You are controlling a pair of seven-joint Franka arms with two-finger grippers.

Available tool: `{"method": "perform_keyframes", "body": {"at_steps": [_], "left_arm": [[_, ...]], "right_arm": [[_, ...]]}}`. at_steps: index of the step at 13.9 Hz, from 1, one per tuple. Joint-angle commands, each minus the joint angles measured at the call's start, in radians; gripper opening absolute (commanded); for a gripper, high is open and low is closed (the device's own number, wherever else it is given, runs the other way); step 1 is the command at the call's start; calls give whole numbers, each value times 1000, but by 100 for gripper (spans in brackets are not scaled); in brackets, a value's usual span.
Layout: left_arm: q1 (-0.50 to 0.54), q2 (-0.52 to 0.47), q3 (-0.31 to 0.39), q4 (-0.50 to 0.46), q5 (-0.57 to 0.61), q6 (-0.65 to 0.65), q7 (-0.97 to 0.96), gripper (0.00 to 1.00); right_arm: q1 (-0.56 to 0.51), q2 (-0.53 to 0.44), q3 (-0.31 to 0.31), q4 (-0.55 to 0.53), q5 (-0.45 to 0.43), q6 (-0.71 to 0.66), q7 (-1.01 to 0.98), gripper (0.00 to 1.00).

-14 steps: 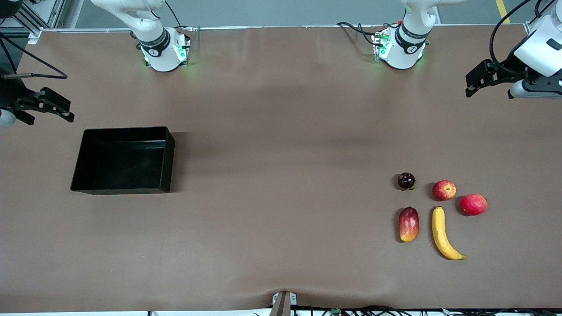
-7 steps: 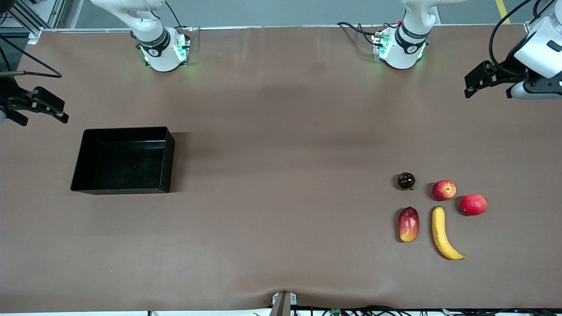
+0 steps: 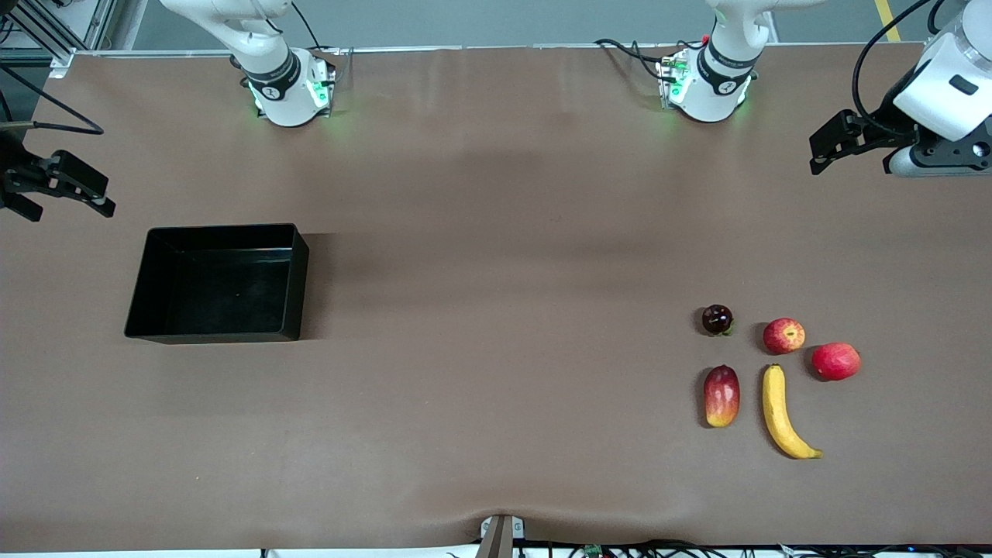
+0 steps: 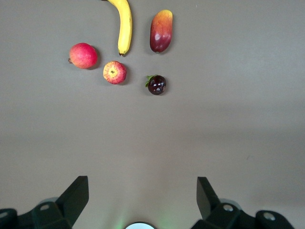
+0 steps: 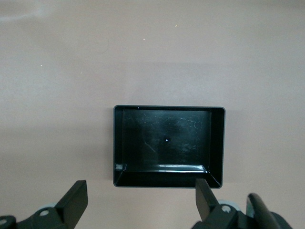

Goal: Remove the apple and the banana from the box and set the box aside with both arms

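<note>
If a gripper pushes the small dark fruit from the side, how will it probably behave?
The dark fruit looks nearly round and glossy, so it would probably roll rather than slide. It lies free on the flat table, with nothing touching it to stop it. It is smaller than the apple beside it, so it is likely light, and its shiny skin may slip between the fingers.

Surface (image 3: pixel 496 310): matt brown sheet, cloth-like, faintly rippled. Tray (image 3: pixel 297 287): glossy black plastic, floor scuffed with pale scratches. Banana (image 3: pixel 778 411): smooth, matt yellow skin. Mango (image 3: pixel 721 395) and apple (image 3: pixel 783 335): smooth, slight sheen. Small dark fruit (image 3: pixel 717 318): glossy, bright highlights.
</note>
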Motion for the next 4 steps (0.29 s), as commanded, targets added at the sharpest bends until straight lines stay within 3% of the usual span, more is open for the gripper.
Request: {"method": "perform_keyframes", "body": {"at_steps": [1,4], "left_arm": [[14,6,-7,18,-5,-4,-8,100],[12,6,-4,21,7,-3,-10,100]], "right_arm": [[-21,5,9,19,-1,-9,10,100],[-26,5,9,19,-1,-12,10,100]]}}
